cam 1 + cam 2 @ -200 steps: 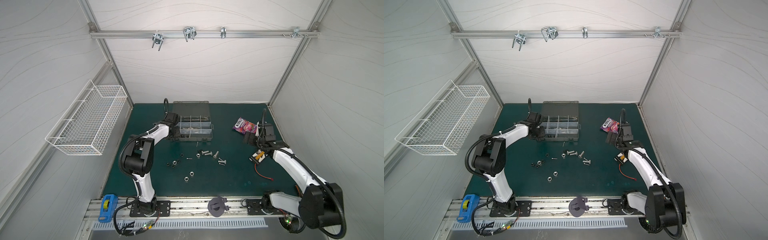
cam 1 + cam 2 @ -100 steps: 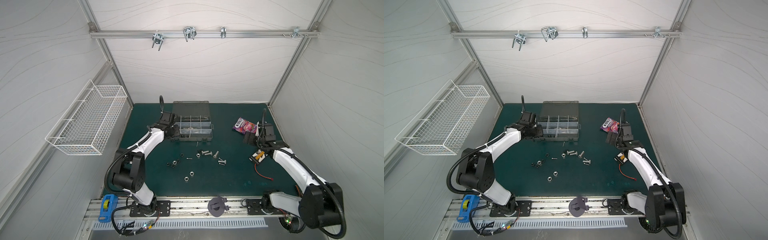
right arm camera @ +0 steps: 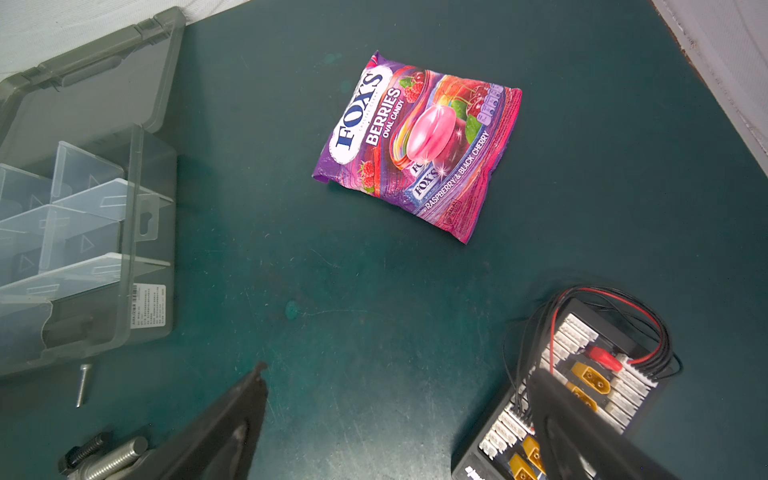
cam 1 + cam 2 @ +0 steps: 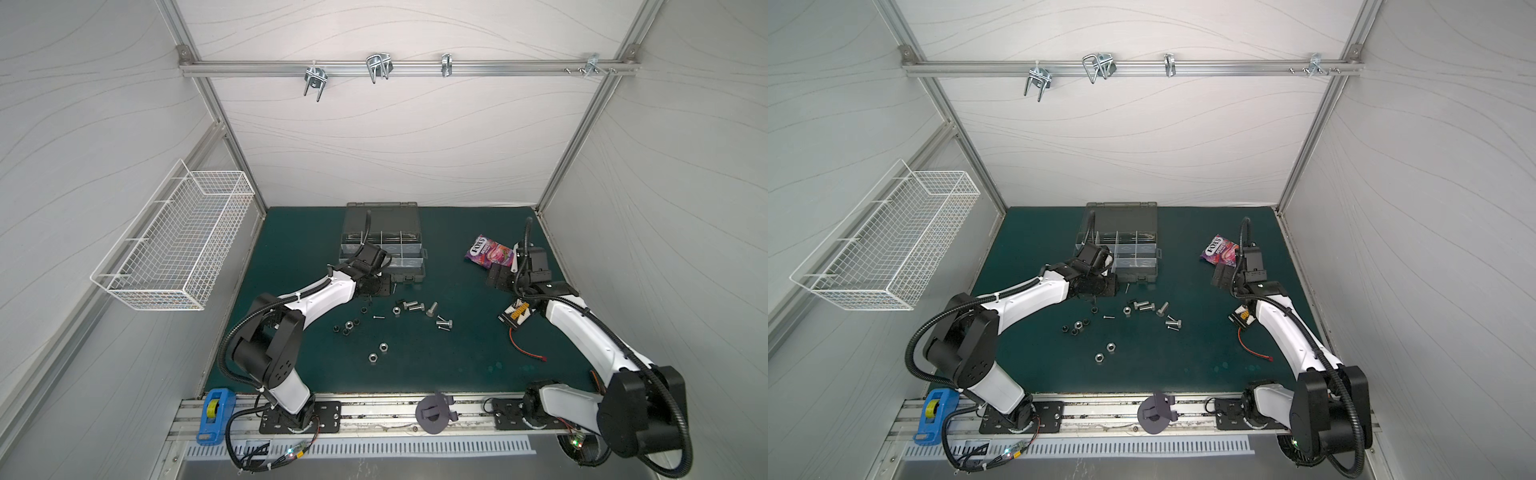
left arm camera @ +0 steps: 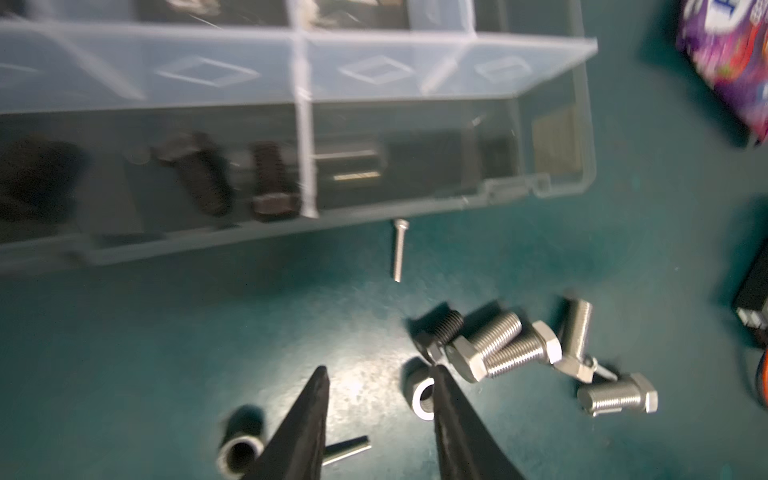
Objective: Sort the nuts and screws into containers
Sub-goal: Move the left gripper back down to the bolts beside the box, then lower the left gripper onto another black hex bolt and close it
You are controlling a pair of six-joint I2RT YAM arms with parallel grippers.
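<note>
The grey organizer case (image 4: 380, 216) lies open at the back of the green mat, and two black bolts (image 5: 199, 174) rest in a front compartment of its containers (image 5: 457, 195). My left gripper (image 5: 380, 376) hangs open just in front of the case (image 4: 1121, 216), low over the mat, with nothing between its fingers. A silver nut (image 5: 419, 399) lies below one fingertip. Stout silver screws (image 5: 490, 345) lie heaped beside it, and a thin screw (image 5: 399, 249) lies near the case wall. More nuts (image 4: 383, 346) are scattered nearer the front. My right gripper (image 3: 399, 374) stands open and empty over bare mat.
A purple candy bag (image 3: 415, 145) lies at the back right. A black connector board with red wire (image 3: 582, 395) sits under my right gripper's far finger. A white wire basket (image 4: 178, 249) hangs on the left wall. A blue tape measure (image 4: 212, 415) rests on the front rail.
My left gripper has come off the case's left end, forward and to the right, down to the mat by the loose screws, its jaws slightly wider. The right arm has not moved.
</note>
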